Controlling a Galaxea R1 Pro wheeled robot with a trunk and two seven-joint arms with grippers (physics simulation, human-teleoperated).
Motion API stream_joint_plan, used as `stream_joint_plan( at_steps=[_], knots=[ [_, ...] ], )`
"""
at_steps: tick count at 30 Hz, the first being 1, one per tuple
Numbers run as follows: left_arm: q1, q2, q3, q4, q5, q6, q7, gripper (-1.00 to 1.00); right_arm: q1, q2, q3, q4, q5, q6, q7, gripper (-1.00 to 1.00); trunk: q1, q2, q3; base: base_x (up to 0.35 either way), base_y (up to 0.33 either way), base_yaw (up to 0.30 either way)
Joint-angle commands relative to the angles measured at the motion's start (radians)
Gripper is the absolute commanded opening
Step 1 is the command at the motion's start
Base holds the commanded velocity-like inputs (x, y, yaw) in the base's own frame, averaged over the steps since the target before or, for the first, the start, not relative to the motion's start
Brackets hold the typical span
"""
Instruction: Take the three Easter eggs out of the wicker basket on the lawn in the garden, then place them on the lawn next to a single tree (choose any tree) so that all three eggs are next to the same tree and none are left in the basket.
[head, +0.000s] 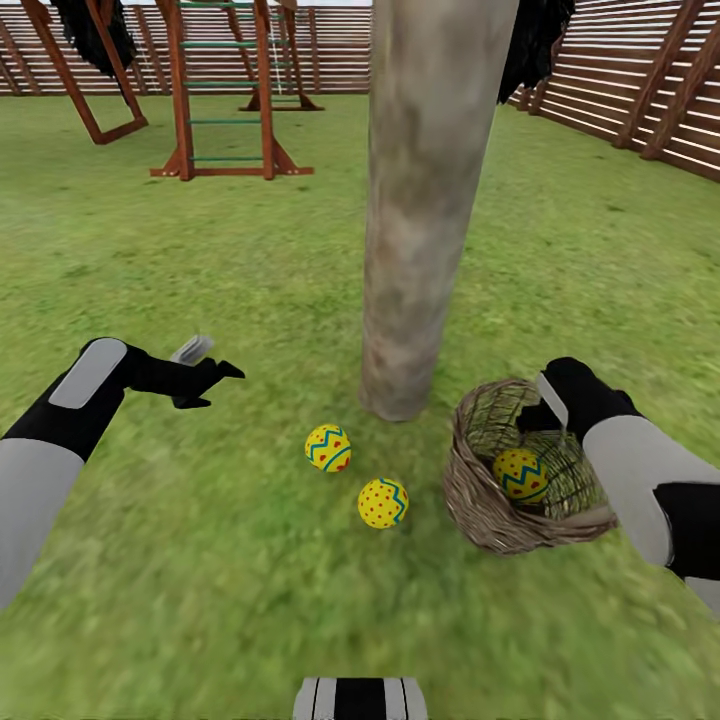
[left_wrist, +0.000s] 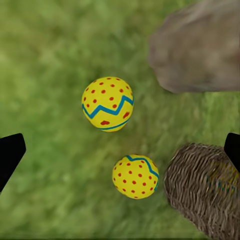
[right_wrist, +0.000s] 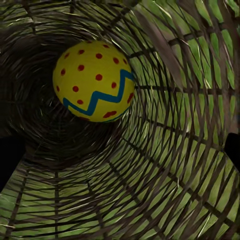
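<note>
No writing or brand mark can be read on anything here.

Two Easter eggs lie on the lawn (head: 200, 250) just in front of the tree (head: 425, 200), near the foot of its thick, mottled grey-brown trunk. The nearer-to-trunk egg (head: 328, 447) is yellow with red dots and a blue-green zigzag band; the second egg (head: 383, 502) lies just beside it, closer to the robot, with the same pattern. The two are apart, not touching. In the left wrist view both eggs (left_wrist: 108, 103) (left_wrist: 135, 176) sit on blurred grass, with the trunk base (left_wrist: 197, 47) and the basket's woven wall (left_wrist: 205, 187) close by.

The third egg (head: 520, 474) is inside the wicker basket (head: 475, 500), which lies tilted on the grass just right of the trunk's foot, its mouth turned up and toward the right arm. The basket is brown open twig weave; grass shows through the gaps in the right wrist view, where the egg (right_wrist: 94, 81) rests deep against the weave (right_wrist: 165, 165).

The left end effector (head: 205, 375) hovers above the grass left of the eggs, fingers wide apart and holding nothing; its dark fingertips (left_wrist: 10, 155) show at the edges of its wrist view. The right end effector (head: 540, 410) is at the basket's rim; its fingers are wide apart too.

Behind stand a wooden playset (head: 225, 90) and a slatted brown fence (head: 620, 90).
</note>
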Motion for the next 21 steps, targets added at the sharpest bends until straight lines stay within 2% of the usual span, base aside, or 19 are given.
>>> stream_joint_plan(
  at_steps=[1, 3, 6, 9, 10, 14, 15, 17, 18, 20, 21],
  knots=[
    [-0.001, 0.001, -0.004, -0.001, 0.014, -0.001, 0.01, 1.0, -0.011, -0.001, 0.008, 0.011, -0.001, 0.006, 0.001, 1.0, 0.0, -0.001, -0.005, 0.0, 0.0, 0.0],
    [-0.001, 0.002, -0.006, -0.001, 0.026, -0.001, 0.01, 1.0, -0.043, -0.001, 0.008, 0.049, -0.002, 0.009, 0.002, 1.0, 0.001, -0.001, -0.013, 0.0, 0.0, 0.0],
    [-0.001, 0.003, -0.007, 0.0, 0.035, -0.001, 0.01, 1.0, -0.056, -0.001, 0.005, 0.064, -0.005, 0.008, 0.003, 1.0, 0.002, -0.002, -0.024, 0.0, 0.0, 0.0],
    [-0.001, 0.019, -0.008, 0.0, 0.063, 0.0, 0.01, 1.0, -0.06, -0.002, 0.001, 0.068, -0.008, 0.007, 0.007, 1.0, 0.004, -0.002, -0.036, 0.0, 0.0, 0.0],
    [-0.001, 0.032, -0.01, 0.0, 0.08, 0.0, 0.01, 1.0, -0.06, -0.002, -0.011, 0.068, -0.008, 0.006, 0.008, 1.0, 0.004, -0.003, -0.04, 0.0, 0.0, 0.0],
    [-0.001, 0.044, -0.011, 0.0, 0.091, 0.001, 0.01, 1.0, -0.061, -0.002, -0.042, 0.067, -0.008, 0.005, 0.009, 1.0, 0.006, -0.004, -0.055, 0.0, 0.0, 0.0],
    [-0.001, 0.052, -0.013, 0.0, 0.121, 0.002, 0.01, 1.0, -0.061, -0.002, -0.072, 0.066, -0.009, 0.002, 0.011, 1.0, 0.007, -0.004, -0.059, 0.0, 0.0, 0.0],
    [-0.001, 0.056, -0.016, -0.001, 0.153, 0.002, 0.01, 1.0, -0.061, -0.003, -0.086, 0.065, -0.009, 0.001, 0.015, 1.0, 0.007, -0.004, -0.067, 0.0, 0.0, 0.0],
    [-0.001, 0.058, -0.018, -0.002, 0.18, 0.002, 0.01, 1.0, -0.061, -0.003, -0.092, 0.065, -0.009, 0.0, 0.018, 1.0, 0.008, -0.005, -0.071, 0.0, 0.0, 0.0],
    [-0.002, 0.071, -0.021, -0.016, 0.25, 0.003, 0.013, 1.0, -0.061, -0.004, -0.101, 0.064, -0.009, -0.01, 0.021, 1.0, 0.009, -0.005, -0.078, 0.0, 0.0, 0.0],
    [-0.004, 0.086, -0.022, -0.036, 0.302, 0.004, 0.037, 1.0, -0.061, -0.004, -0.104, 0.064, -0.009, -0.019, 0.022, 1.0, 0.009, -0.005, -0.082, 0.0, 0.0, 0.0]
  ],
)
